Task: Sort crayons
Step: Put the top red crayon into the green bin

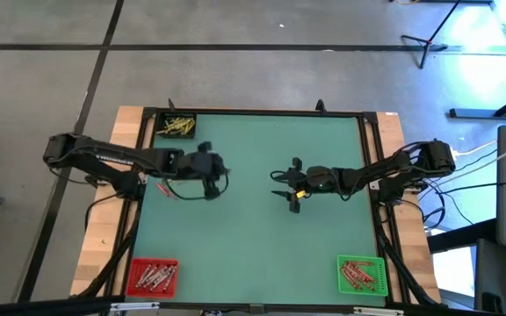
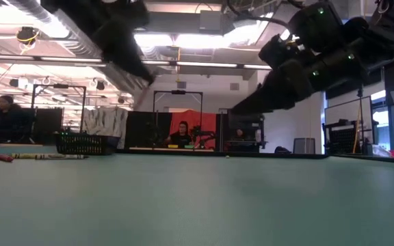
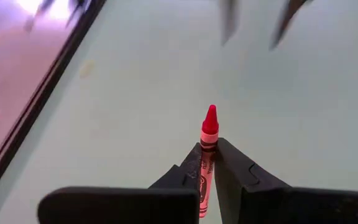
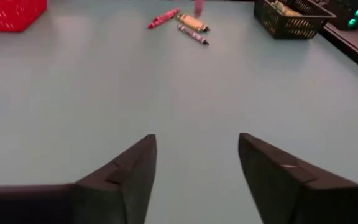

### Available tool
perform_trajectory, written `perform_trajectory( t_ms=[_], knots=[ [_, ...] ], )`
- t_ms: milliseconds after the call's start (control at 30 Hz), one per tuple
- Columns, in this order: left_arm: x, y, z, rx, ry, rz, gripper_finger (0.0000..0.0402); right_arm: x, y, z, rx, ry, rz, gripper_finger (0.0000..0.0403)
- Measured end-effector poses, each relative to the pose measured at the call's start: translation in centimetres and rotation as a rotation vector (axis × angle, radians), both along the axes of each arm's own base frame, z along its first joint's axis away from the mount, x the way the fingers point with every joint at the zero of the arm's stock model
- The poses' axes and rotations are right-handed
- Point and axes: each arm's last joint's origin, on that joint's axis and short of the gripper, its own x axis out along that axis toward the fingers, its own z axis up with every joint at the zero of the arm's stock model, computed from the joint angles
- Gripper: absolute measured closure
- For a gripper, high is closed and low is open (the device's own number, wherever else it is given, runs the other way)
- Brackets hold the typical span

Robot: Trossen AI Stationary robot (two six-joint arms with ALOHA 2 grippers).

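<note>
My left gripper [image 1: 216, 170] is left of the table's middle and above it, shut on a red crayon [image 3: 209, 134] whose pointed tip sticks out past the fingertips. My right gripper [image 1: 290, 185] is right of the middle, open and empty, and it also shows in its own wrist view [image 4: 196, 168]. Three loose crayons [image 4: 184, 20], one red, one yellow and one darker, lie flat on the green mat near the left side; they also show in the low view [image 2: 33, 156]. My left gripper pinches the red crayon's wrapped body [image 3: 205, 163] between its two fingers, behind the tip. The fingers lie along the crayon, which points forward out of them. The crayon is lifted clear of the mat.
A black bin [image 1: 176, 125] with yellow crayons stands at the far left corner. A red bin [image 1: 152, 276] with crayons stands at the near left and a green bin [image 1: 361, 274] with crayons at the near right. People show in the room beyond the table.
</note>
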Motion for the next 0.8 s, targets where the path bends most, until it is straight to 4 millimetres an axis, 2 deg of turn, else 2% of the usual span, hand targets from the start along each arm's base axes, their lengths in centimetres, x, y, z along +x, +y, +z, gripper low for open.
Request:
perform_trajectory(
  t_ms=[133,267,367,533,667,800],
  knots=[
    [1.8,-1.3,-1.1,0.020,-0.161,-0.114,0.0391,0.4,0.0,0.6,0.001,-0.031,0.001,0.0142],
    [4.0,-1.9,-2.6,0.058,-0.290,-0.166,0.0391,0.7,0.0,1.0,0.001,-0.048,0.001,0.0135],
    [5.7,-2.3,-4.1,0.043,-0.346,-0.242,0.0391,0.9,0.1,1.3,0.007,-0.061,0.014,0.0141],
    [7.8,-2.9,-6.2,0.068,-0.488,-0.266,0.0391,1.1,0.3,1.8,0.030,-0.116,0.066,0.0159],
    [8.7,-3.0,-7.3,0.076,-0.592,-0.262,0.0391,1.1,0.4,1.9,0.050,-0.126,0.125,0.0173],
    [9.0,-3.0,-8.0,0.069,-0.615,-0.255,0.0391,1.1,0.5,1.9,0.052,-0.129,0.132,0.0192]
  ],
)
